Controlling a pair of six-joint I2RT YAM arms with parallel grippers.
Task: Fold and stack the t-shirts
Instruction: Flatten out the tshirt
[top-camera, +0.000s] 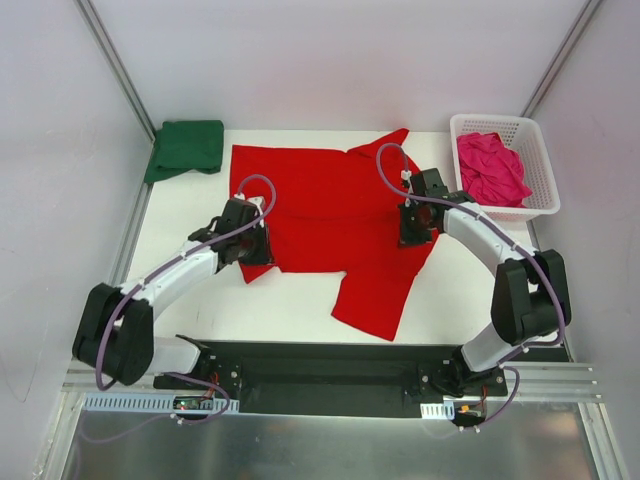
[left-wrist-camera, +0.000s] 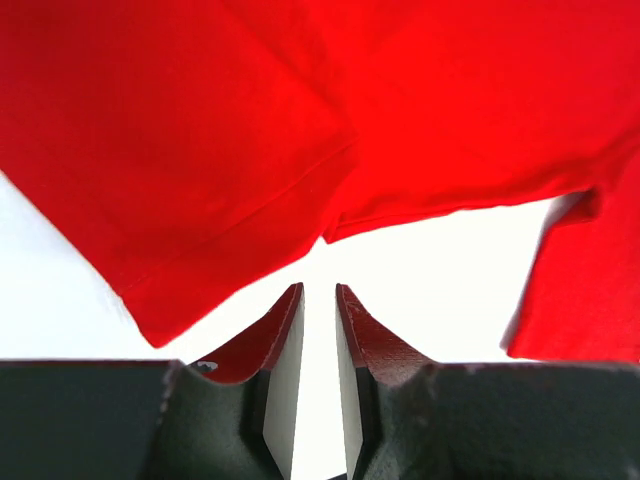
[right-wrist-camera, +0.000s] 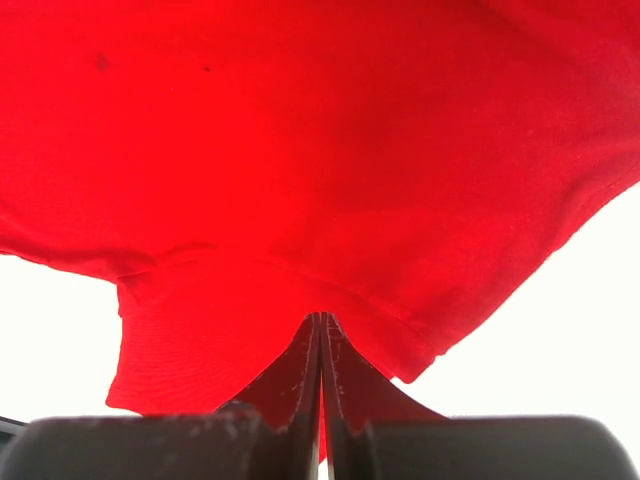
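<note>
- The white table (top-camera: 290, 300) fills the middle of the top view.
- The red t-shirt (top-camera: 320, 205) is the biggest thing on it. It lies spread out in the middle of the frame. One part hangs down toward the lower middle, and a corner pokes up at the top.
- The white basket (top-camera: 546, 170) with holes in its sides sits in the upper right of the frame, on the table's right side.
- The green t-shirt (top-camera: 187, 147) lies folded in the upper left, at the table's far left corner, close beside the red one.
- The pink t-shirt (top-camera: 490, 168) is bunched up inside the basket.
- The right gripper (top-camera: 415, 232) is over the right side of the red t-shirt. In its own camera, its fingers (right-wrist-camera: 338, 370) are pressed together with no gap, and the tips (right-wrist-camera: 320, 318) are above the red t-shirt (right-wrist-camera: 320, 150) and hold nothing.
- The left gripper (top-camera: 256, 245) is at the lower left edge of the red t-shirt. In its own camera, its fingers (left-wrist-camera: 285, 330) stand a little apart, with a thin strip of white table showing between them. The tips (left-wrist-camera: 320, 290) sit just short of the hem of the red t-shirt (left-wrist-camera: 200, 150) and hold nothing.
</note>
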